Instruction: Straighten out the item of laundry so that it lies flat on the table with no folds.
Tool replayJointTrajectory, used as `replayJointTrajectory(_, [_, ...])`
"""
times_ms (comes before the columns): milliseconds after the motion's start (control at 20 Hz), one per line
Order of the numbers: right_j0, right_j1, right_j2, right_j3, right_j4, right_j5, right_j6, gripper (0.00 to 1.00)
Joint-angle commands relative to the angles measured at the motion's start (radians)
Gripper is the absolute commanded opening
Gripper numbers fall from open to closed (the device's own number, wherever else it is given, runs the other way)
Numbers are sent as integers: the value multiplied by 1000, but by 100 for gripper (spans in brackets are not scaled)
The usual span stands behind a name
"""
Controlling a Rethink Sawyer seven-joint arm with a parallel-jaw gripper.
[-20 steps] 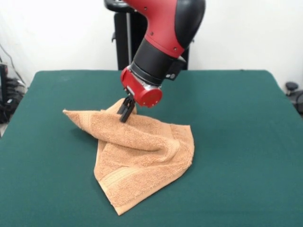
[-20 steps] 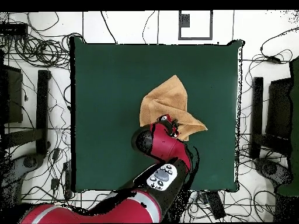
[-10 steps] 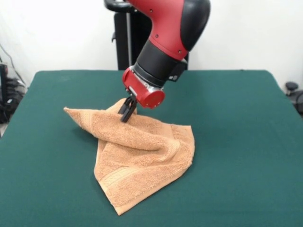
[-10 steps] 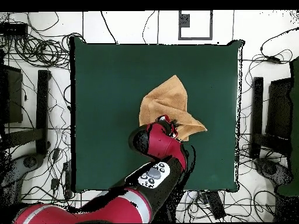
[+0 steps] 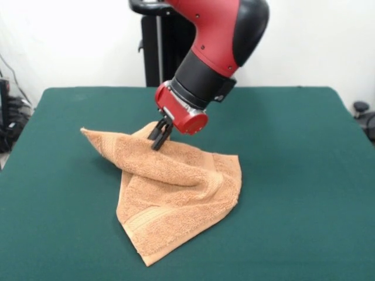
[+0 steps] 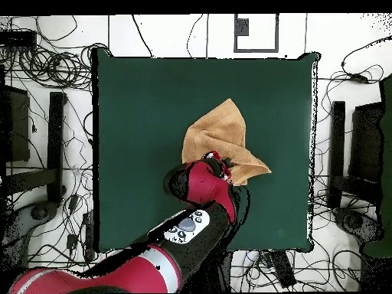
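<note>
Shifting slightly right in front view versus a second ago, the gripper (image 5: 158, 140) stays clamped on a raised fold of the towel (image 5: 176, 199); towel's left corner follows a little; towel lies crumpled mid-table (image 5: 293, 175), mostly below and right of gripper; overhead, arm (image 6: 203, 191) hides the pinch point.

cables: tangled black cables (image 6: 46, 57) on the white floor (image 6: 176, 34) around the desk
stands: dark upright stands (image 6: 57, 145) flanking the desk
</note>
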Motion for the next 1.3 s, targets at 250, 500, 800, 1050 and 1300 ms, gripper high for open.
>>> replayJointTrajectory(250, [56,46,18,-86,38,173,137,0])
replayJointTrajectory(500, [69,55,13,-99,45,186,152,0])
replayJointTrajectory(800, [92,77,-6,-128,56,222,171,0])
replayJointTrajectory(1050, [111,101,-31,-152,64,252,188,0])
replayJointTrajectory(1300, [126,117,-45,-173,74,277,202,0])
